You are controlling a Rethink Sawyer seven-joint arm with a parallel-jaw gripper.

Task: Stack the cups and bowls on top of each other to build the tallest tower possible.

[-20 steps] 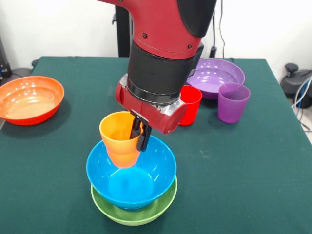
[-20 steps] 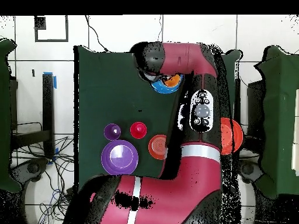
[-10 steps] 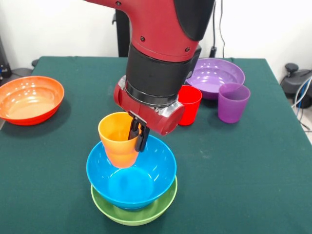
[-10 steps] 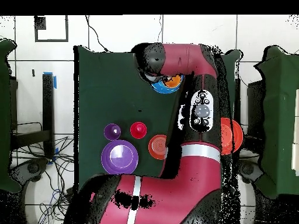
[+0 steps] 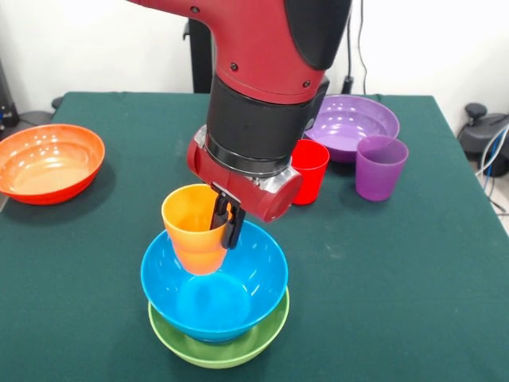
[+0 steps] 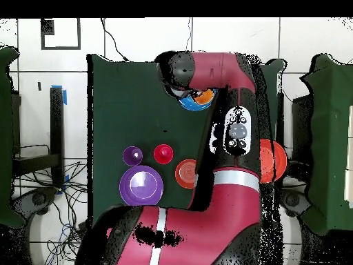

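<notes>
My gripper [image 5: 226,231] is shut on the right rim of the orange cup [image 5: 191,235], one finger inside and one outside. The cup hangs slightly tilted, its base dipped into the left back part of the light blue bowl [image 5: 238,294]. That bowl nests in the lime green bowl [image 5: 231,350] at the table's near edge. Whether the cup rests on the blue bowl I cannot tell. From overhead the arm covers the gripper; only part of the orange cup [image 6: 203,97] and the blue bowl [image 6: 187,104] show.
A red cup [image 5: 312,167] and a purple cup [image 5: 380,167] stand in front of the wide purple bowl [image 5: 354,123] at the far right. The wide orange-red bowl [image 5: 48,163] sits at the left edge. A small orange bowl [image 6: 185,173] shows beside the arm from overhead.
The wrist has stayed at about the same height. The orange cup stays gripped in nearly the same spot over the blue bowl.
</notes>
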